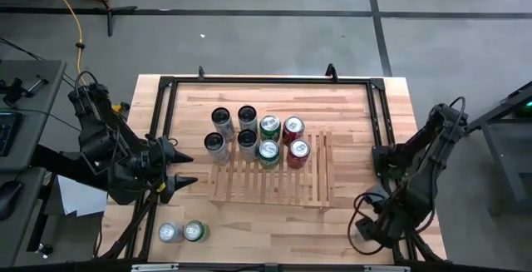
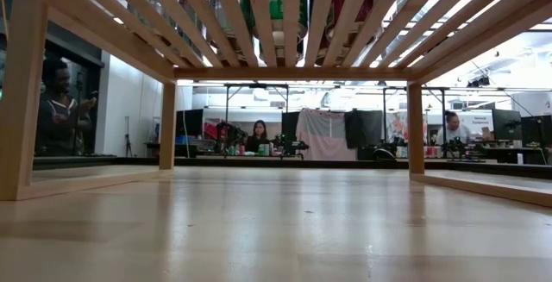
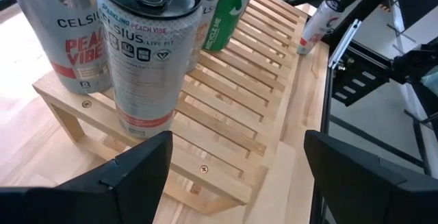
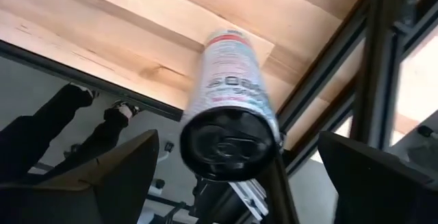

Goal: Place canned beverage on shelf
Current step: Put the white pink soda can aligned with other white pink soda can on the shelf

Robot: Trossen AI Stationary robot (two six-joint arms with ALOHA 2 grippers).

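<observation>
Ahead of our left gripper's (image 3: 233, 176) spread, empty fingers stands a tall silver Celsius can (image 3: 147, 53) at the near corner of the slatted light-wood shelf (image 3: 239, 107), upright, long axis vertical. Eight cans cluster toward the shelf's far edge, some seemingly on the wooden tabletop (image 1: 366, 222) beyond it. Two loose upright cans, one silver (image 1: 169, 233) and one green (image 1: 194, 231), wait at the tabletop's front-left corner, just in front of the left gripper, which is far nearer than the right gripper (image 4: 236, 183). That one hangs over the tabletop's front-right part, fingers apart, with a white can (image 4: 233, 101) before it; whether it touches, we cannot tell.
</observation>
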